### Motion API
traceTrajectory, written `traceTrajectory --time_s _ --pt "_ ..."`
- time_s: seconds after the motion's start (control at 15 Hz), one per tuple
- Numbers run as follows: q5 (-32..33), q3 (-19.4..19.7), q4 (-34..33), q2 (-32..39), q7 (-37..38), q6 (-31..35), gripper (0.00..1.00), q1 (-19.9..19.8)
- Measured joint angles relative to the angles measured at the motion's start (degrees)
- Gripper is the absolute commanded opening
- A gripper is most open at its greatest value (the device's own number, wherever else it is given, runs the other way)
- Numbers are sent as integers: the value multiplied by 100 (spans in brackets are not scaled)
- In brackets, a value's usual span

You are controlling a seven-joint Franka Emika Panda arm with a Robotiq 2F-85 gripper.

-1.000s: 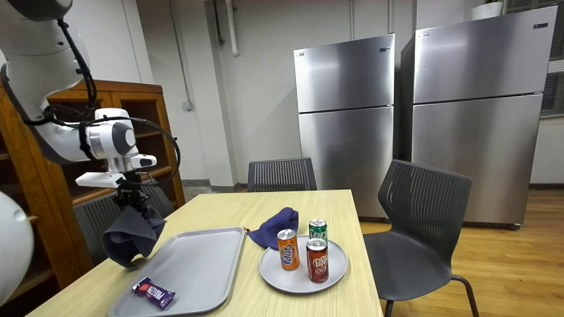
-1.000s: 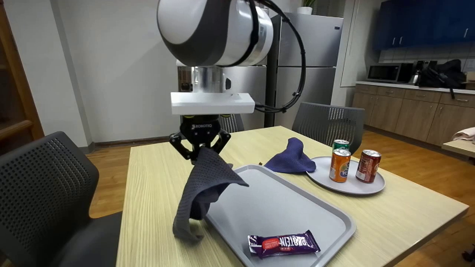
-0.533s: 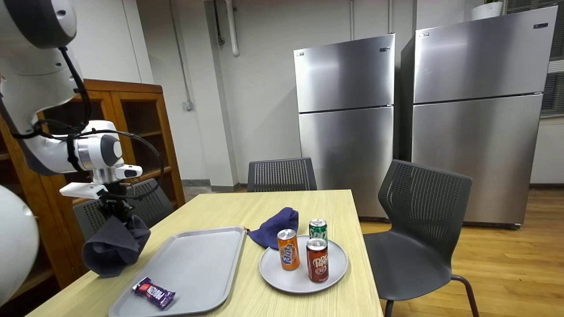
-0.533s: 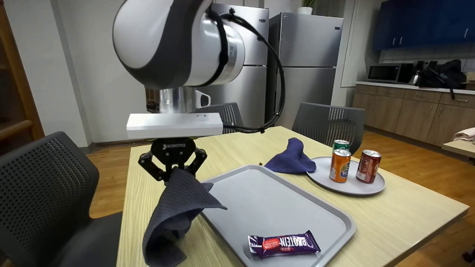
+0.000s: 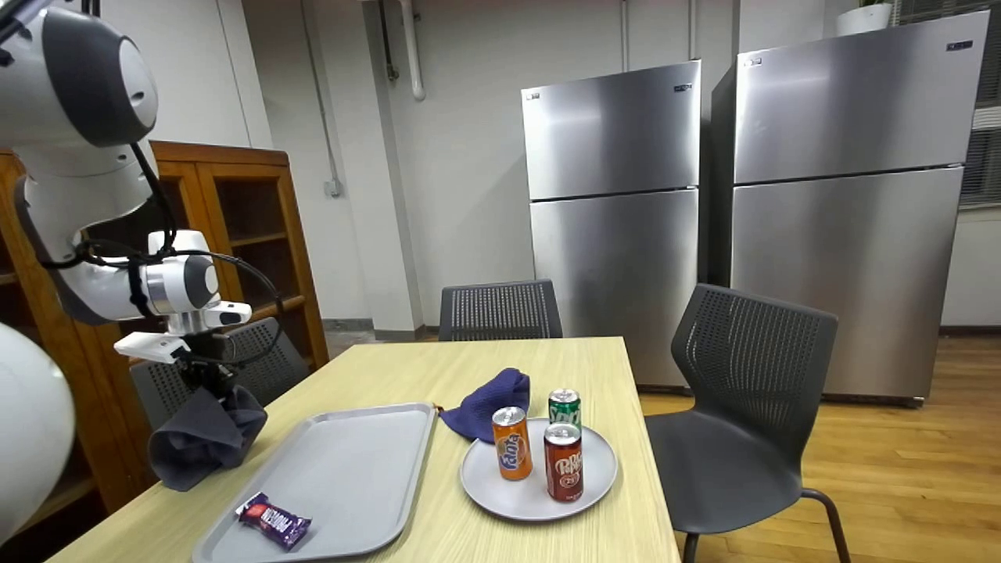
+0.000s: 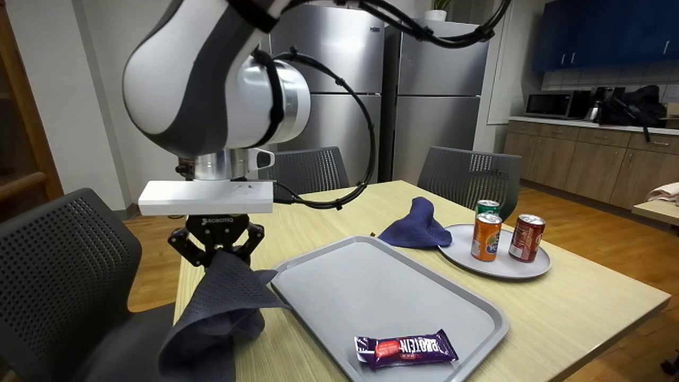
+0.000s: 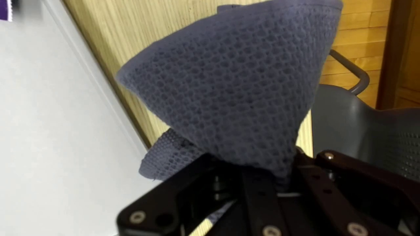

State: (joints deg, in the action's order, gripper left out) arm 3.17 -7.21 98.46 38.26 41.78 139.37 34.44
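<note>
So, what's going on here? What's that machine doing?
A robot arm has its gripper shut on a dark grey cloth, which hangs beside a grey tray; whether it touches the table is hard to tell. On the tray lies a purple protein bar. On the tray's other side, a bluer cloth lies beside a plate, where an orange can, a dark red can and a green can stand upright.

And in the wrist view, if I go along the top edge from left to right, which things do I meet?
Purple corner of the protein bar, grey tray, pale wooden table, grey-blue cloth, wooden floor, brown wood at the right edge.
</note>
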Motion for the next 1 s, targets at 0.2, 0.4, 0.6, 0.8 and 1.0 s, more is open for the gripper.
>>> traceTrajectory --time_s 0.2,0.4,0.6,0.8,1.0 --pt "6 176 -420 315 119 -15 2 167" --pt "62 340 -684 516 122 -71 2 267" --pt "99 441 -793 626 122 -133 2 296" --pt "127 515 -851 767 122 -182 2 302" --pt "128 568 -910 915 122 -232 36 302"
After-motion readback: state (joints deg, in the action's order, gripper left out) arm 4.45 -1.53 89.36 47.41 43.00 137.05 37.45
